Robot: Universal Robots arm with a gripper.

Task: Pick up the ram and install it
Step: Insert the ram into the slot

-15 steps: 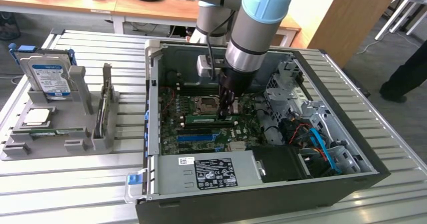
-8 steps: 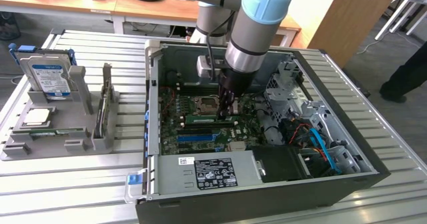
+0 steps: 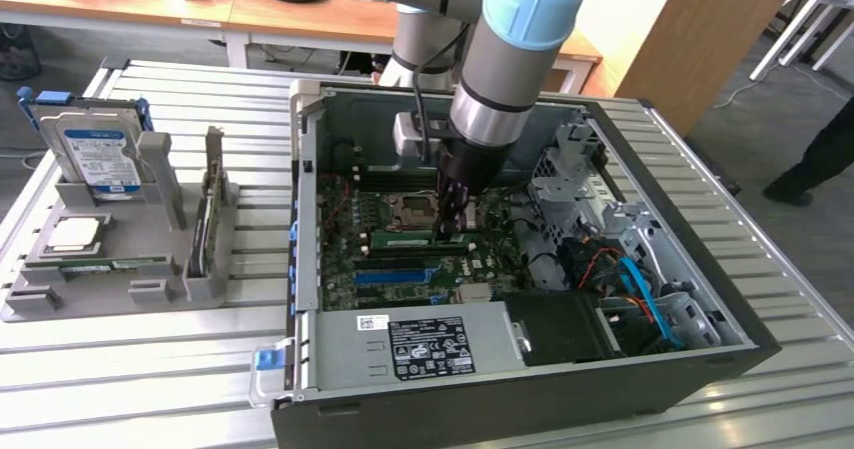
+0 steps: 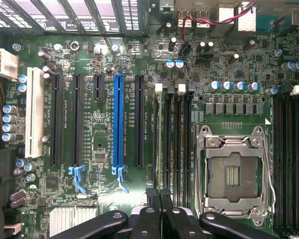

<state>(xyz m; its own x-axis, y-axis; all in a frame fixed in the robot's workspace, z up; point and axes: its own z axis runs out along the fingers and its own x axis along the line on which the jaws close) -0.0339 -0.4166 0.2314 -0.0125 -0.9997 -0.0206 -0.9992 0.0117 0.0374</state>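
I see my hand [image 4: 159, 196] pinched narrow on the ram [image 3: 400, 237], down at the motherboard [image 4: 103, 130]; seating looks unfinished.

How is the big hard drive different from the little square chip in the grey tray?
The hard drive stands on end, while the square chip lies flat. The hard drive is bigger than the chip. The hard drive wears a blue label, and the chip is plain silver. Both sit in the grey tray.
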